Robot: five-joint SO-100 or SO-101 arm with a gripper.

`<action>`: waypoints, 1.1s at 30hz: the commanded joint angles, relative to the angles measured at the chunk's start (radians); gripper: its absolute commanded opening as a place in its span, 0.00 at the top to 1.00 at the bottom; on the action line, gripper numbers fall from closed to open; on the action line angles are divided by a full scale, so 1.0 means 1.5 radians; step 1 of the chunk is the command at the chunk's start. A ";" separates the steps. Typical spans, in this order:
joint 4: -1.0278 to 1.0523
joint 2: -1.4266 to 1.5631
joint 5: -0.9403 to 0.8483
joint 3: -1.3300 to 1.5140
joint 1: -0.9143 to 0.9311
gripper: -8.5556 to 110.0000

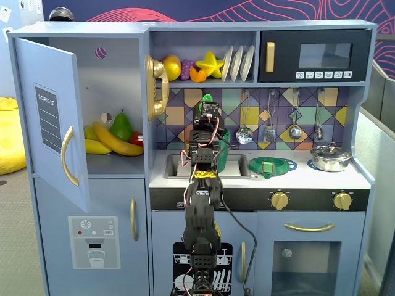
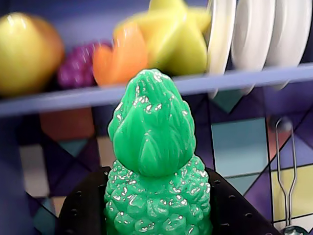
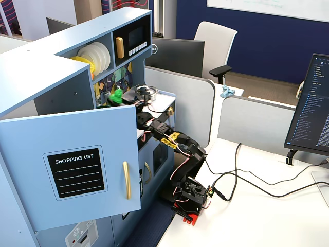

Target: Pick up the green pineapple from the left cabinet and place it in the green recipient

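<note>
The green pineapple (image 2: pixel 157 161) fills the middle of the wrist view, upright with its leafy top up and a black finger (image 2: pixel 83 205) tight against each side. My gripper (image 2: pixel 159 200) is shut on it. In a fixed view the gripper (image 1: pixel 208 106) is raised over the sink in front of the tiled back wall, and the pineapple (image 1: pixel 207 97) pokes out of its top. The left cabinet (image 1: pixel 117 80) stands open, its blue door (image 1: pixel 52 117) swung out to the left. Only an edge of the green recipient (image 1: pixel 224 139) shows, just behind the arm. The side fixed view shows the pineapple (image 3: pixel 117 96) beyond the door (image 3: pixel 72 164).
A banana (image 1: pixel 114 140) and a dark green pear (image 1: pixel 121 126) lie in the open cabinet. A shelf with toy fruit (image 1: pixel 210 63) and white plates (image 1: pixel 237 61) runs just above the gripper. On the counter are a green plate (image 1: pixel 271 165) and a steel pot (image 1: pixel 330 157). Utensils (image 1: pixel 295 117) hang on the wall.
</note>
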 commanded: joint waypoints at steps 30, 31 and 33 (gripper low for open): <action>0.117 0.032 -0.055 -0.038 -0.007 0.72; 0.142 0.071 -0.052 -0.008 -0.008 0.72; 0.205 0.155 -0.059 0.069 -0.008 0.73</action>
